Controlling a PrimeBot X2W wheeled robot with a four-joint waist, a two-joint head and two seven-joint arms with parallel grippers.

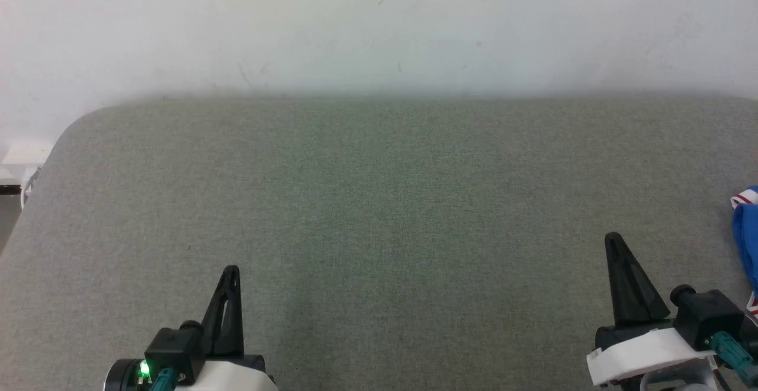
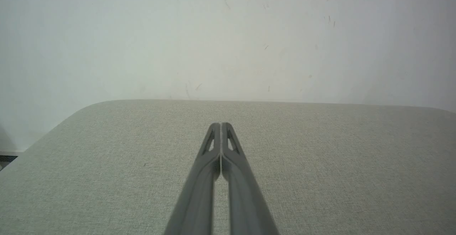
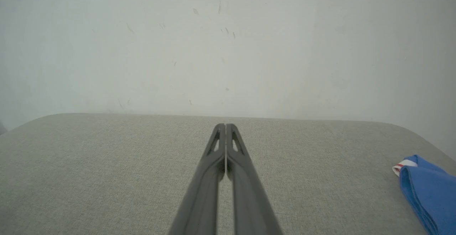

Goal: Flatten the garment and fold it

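Note:
The garment (image 1: 747, 231) is a bright blue piece of cloth with white and red trim, lying at the far right edge of the grey table (image 1: 379, 201); most of it is cut off by the picture's edge. In the right wrist view the garment (image 3: 427, 192) lies at the lower right, well to the side of my fingers. My right gripper (image 1: 614, 240) (image 3: 225, 125) is shut and holds nothing, a short way left of the cloth. My left gripper (image 1: 231, 271) (image 2: 221, 124) is shut too, over bare table at the lower left.
A pale wall (image 1: 379, 23) rises right behind the table's far edge. The table's far left corner (image 1: 77, 124) is rounded, and beyond it a white fixture (image 1: 21, 160) shows lower down.

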